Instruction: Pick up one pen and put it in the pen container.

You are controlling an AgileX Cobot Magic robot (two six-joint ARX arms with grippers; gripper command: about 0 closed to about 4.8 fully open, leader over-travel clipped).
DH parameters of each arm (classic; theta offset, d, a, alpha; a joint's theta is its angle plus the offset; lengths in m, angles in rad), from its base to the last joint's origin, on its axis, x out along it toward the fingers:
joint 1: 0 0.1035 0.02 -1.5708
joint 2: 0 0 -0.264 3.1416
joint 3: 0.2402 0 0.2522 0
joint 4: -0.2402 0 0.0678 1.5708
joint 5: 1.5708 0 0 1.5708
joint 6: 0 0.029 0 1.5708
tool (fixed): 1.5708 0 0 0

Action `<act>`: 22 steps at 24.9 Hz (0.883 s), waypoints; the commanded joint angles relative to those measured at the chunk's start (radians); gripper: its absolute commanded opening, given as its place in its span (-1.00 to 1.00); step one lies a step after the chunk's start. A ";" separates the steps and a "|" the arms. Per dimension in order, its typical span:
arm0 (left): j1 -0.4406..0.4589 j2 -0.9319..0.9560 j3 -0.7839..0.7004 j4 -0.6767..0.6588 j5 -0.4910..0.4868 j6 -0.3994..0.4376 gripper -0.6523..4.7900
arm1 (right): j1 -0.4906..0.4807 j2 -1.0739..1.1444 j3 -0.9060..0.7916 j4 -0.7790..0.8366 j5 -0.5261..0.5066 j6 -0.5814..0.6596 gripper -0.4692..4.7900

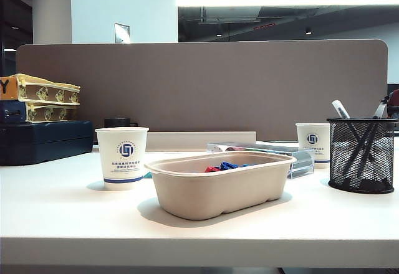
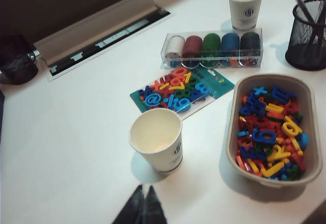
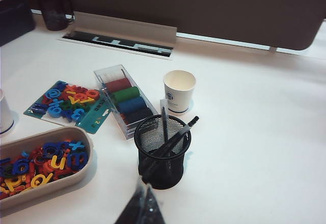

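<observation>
**A:** Nearest first. How do the grippers stand?

**B:** The left gripper [image 2: 144, 206] hangs over the table's near edge. Its jaws are pressed together on nothing, and a paper cup [image 2: 158, 140] stands just beyond it. The right gripper [image 3: 142, 206] is pinched closed and empty too, hovering above the near side of the pen container [image 3: 162, 155].

**A:** And the pen?

**B:** The pen [image 3: 175, 137] leans inside the mesh cup among a few others, its end poking over the rim. Seen from the front, the cup stands at three o'clock from the pulp tray [image 1: 218, 190]. I see no pen loose on the table, though the mesh blurs the barrels, so I can't say which pen is the task's.

**A:** So what could go wrong?

**B:** I'd say the slanted pens are the risk. If the right gripper came down with its jaws closed, it could catch a tip and tip the cup over, or lever a pen out. A sideways sweep could also knock the second paper cup [image 3: 179, 89], which stands at about eleven o'clock from the container. The clear box of chips [image 3: 125, 99] lies near that cup.

**A:** And the left?

**B:** Its nearby cup is light, so a low pass could topple it.
</observation>
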 commanded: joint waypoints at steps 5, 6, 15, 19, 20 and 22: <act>0.002 -0.007 -0.073 0.114 -0.020 -0.098 -0.78 | -0.001 0.001 -0.068 0.142 -0.006 -0.005 -0.83; 0.002 -0.019 -0.086 0.115 -0.031 -0.129 -0.78 | -0.001 -0.003 -0.078 0.154 -0.006 -0.006 -0.83; 0.002 -0.173 -0.151 0.129 -0.066 -0.155 -0.78 | -0.002 -0.111 -0.137 0.144 0.021 -0.013 -0.83; 0.002 -0.218 -0.177 0.120 -0.071 -0.158 -0.78 | -0.002 -0.162 -0.168 0.093 0.020 -0.013 -0.83; 0.002 -0.232 -0.188 0.120 -0.071 -0.176 -0.78 | -0.002 -0.179 -0.179 0.088 0.020 -0.013 -0.83; 0.002 -0.256 -0.209 0.120 -0.101 -0.207 -0.78 | -0.002 -0.198 -0.203 0.088 0.019 -0.013 -0.83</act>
